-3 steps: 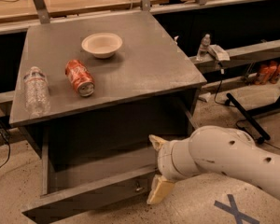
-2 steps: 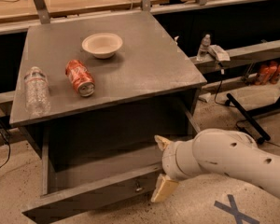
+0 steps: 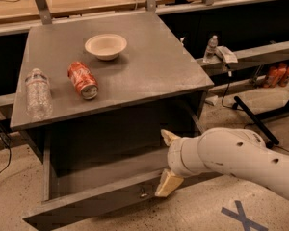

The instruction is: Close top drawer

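Observation:
The top drawer of the dark grey cabinet stands pulled out, its wide front panel low in the camera view and its small metal knob near the panel's middle. My gripper on the white arm is at the right part of the drawer, open, with its tan fingers spread one above the other. The lower finger lies against the panel's top edge just right of the knob. The upper finger is over the drawer's inside. The gripper holds nothing.
On the cabinet top are a white bowl, a red can on its side and a clear bottle lying down. A bottle stands on a rail at the right. A blue X marks the floor.
My gripper has shifted slightly forward and to the right, toward the cabinet. The drawer front has not visibly moved.

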Controlling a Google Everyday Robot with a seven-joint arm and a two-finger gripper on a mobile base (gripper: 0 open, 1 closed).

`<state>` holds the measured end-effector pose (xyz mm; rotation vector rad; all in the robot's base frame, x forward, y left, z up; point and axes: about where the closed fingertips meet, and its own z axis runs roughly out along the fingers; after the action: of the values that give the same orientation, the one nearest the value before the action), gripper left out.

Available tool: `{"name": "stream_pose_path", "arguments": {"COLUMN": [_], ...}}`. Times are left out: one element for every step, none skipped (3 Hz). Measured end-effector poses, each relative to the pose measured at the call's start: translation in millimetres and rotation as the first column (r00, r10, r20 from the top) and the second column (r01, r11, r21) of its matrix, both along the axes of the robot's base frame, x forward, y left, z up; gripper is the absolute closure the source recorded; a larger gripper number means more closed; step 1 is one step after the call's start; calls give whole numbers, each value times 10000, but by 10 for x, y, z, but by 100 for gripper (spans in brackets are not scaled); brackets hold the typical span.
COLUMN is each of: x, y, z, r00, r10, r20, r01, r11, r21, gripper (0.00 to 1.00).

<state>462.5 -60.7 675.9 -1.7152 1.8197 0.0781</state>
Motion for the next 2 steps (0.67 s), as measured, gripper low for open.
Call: {"name": "stream_pose_path", "arguments": {"x": [162,336], "y": [52,119], "z": [34,-8], "r00": [9995,9993], "r10": [-55,-29], "r20": [311,383], "r01": [62,43], "r11": [9997,9993], "r21": [-230,-368], "gripper": [0,0]}}
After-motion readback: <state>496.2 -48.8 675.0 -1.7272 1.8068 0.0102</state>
